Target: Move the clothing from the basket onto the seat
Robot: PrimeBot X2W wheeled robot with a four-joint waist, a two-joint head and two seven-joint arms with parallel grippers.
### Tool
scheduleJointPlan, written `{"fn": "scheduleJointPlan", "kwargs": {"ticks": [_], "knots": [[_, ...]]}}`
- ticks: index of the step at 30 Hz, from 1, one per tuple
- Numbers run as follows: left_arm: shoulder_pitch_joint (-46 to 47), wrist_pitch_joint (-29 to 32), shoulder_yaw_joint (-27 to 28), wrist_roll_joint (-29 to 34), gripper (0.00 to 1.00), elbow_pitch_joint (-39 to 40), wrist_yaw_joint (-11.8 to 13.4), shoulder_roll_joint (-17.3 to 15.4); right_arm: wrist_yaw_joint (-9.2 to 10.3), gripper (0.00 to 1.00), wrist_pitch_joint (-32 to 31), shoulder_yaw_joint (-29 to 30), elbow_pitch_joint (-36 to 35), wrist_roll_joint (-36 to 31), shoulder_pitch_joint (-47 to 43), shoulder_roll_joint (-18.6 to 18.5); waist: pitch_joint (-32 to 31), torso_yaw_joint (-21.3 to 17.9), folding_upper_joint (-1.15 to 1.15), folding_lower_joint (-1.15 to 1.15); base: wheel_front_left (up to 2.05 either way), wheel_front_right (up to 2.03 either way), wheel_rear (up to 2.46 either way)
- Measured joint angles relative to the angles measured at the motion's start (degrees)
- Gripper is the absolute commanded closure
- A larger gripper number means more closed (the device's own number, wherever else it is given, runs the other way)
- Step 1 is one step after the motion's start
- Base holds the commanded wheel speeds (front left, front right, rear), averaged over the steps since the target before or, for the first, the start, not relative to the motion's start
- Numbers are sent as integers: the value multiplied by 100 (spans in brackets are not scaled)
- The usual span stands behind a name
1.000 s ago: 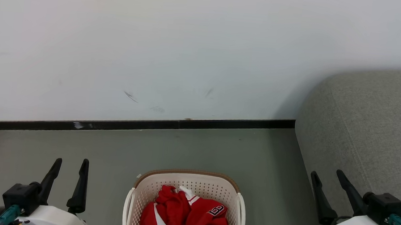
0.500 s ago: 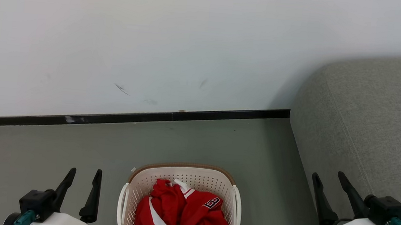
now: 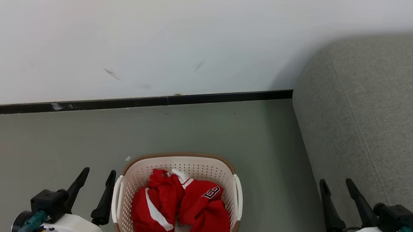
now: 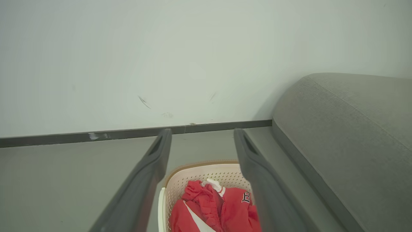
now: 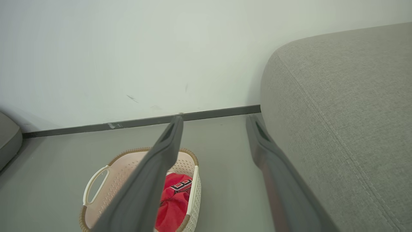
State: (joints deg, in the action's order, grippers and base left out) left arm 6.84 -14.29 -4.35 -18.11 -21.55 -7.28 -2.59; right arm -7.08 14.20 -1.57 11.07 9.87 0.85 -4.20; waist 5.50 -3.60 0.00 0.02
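Noted left gripper (image 3: 99, 170) at lower left and right gripper (image 3: 335, 180) at lower right, both with fingers spread and empty, tips pointing up the frame. Found basket (image 3: 180, 154) on grey floor (image 3: 58, 144) at bottom centre, just right of the left gripper, handles at frame left and right, near rim cut by the bottom edge so long axis unclear. Logged clothing (image 3: 183, 207) bunched inside in two red lumps, patch lettering tilted and unreadable; seat (image 3: 379, 108) along right side, cut off by frame edges.
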Motion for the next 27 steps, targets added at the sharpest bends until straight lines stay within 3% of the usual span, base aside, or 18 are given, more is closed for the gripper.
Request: {"fn": "scheduleJointPlan", "kwargs": {"ticks": [10,27], "knots": [[227,0,-232,-48,0,76,0,18,0,0,0,-81,-91,-44,213,34,464,-142,0,0,0,0,0],[668,0,-1162,-109,0,48,0,19,0,0,0,-261,-191,-58,807,79,1397,-366,0,-1,0,0,0]]}}
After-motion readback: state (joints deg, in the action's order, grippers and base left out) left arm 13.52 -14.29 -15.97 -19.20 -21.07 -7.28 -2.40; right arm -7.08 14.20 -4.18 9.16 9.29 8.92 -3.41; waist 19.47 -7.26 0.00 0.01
